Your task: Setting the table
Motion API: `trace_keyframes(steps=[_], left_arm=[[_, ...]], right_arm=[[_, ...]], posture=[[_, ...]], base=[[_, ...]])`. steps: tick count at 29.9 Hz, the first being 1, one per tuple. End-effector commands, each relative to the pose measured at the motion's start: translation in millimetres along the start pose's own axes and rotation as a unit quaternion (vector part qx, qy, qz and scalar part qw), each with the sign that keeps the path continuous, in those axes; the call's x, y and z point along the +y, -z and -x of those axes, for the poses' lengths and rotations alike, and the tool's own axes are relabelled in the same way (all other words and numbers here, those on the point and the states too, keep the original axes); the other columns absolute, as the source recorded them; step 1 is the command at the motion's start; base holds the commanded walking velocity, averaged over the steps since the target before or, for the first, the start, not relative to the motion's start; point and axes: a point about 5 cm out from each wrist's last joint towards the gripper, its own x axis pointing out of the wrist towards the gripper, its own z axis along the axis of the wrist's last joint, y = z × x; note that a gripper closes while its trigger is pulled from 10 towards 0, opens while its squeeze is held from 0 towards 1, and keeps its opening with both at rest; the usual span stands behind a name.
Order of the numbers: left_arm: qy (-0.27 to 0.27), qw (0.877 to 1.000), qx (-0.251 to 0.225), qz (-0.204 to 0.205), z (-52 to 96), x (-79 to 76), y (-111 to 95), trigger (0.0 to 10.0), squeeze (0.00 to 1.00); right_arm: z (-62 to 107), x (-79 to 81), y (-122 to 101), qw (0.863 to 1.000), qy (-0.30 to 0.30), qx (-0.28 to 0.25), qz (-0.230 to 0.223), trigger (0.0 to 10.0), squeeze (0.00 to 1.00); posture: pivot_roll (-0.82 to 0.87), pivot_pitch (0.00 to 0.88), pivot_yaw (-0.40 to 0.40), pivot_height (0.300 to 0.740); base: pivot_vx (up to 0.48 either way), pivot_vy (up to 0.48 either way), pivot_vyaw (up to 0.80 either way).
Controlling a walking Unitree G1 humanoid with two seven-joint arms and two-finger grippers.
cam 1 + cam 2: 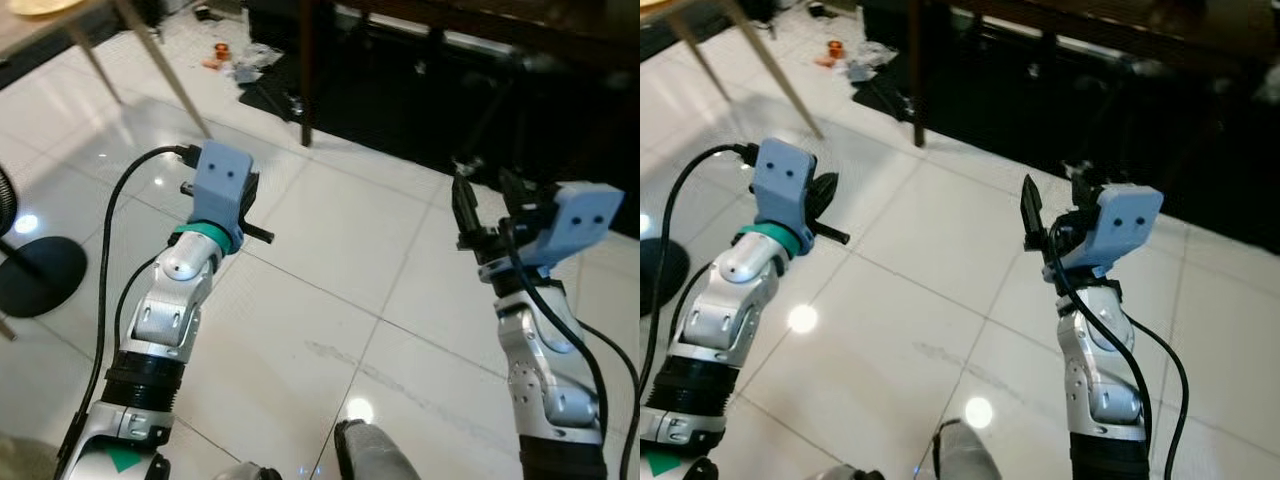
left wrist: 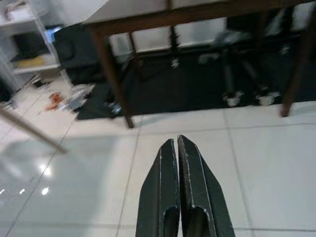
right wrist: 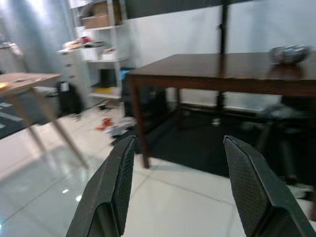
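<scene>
The dark wooden table (image 3: 207,69) stands ahead of the robot on a black mat (image 2: 197,94) — a flat, smooth brown top on square legs, with a shiny metal bowl-like object (image 3: 289,53) resting near its far end. Its near corner leg (image 1: 307,80) meets the floor at the mat's edge, a little beyond both arms.

The right gripper (image 3: 180,182) is held up toward the table, its two long black fingers spread wide apart with nothing between them; their inner faces carry a fine dotted texture. The left gripper (image 2: 177,168) is raised over the floor with its fingers pressed together along their whole length, gripping nothing. Each wrist carries a pale blue boxy housing (image 1: 222,180), and black cables loop along the silver, jointed arms.

The floor (image 1: 330,290) is glossy white tile with thin grout lines and bright spots of reflected light. To the robot's left stands a lighter wooden table (image 3: 24,81) on slim, slanted legs. Small clutter — something orange among it — lies on the tiles (image 1: 225,60) beyond that. White shelves (image 3: 94,49) with boxes line the back wall.
</scene>
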Motion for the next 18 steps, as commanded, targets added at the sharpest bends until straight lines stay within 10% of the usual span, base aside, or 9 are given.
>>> trace_keyframes(steps=[1, 18], left_arm=[[-0.003, 1.000, 0.009, -0.003, 1.9, 1.1, 3.5, 10.0, 0.00], [-0.003, 1.000, -0.002, -0.002, -1.2, 0.3, -2.4, 10.0, 0.00]], right_arm=[[2.2, -0.1, 4.2, 1.000, 0.001, 0.012, 0.001, 10.0, 0.00], [2.1, -2.0, 4.3, 1.000, 0.007, 0.014, 0.002, 10.0, 0.00]], posture=[[-0.06, 0.000, 0.083, 0.740], [-0.07, 0.000, 0.083, 0.740]], base=[[0.000, 0.000, -0.80], [0.000, 0.000, -0.80]])
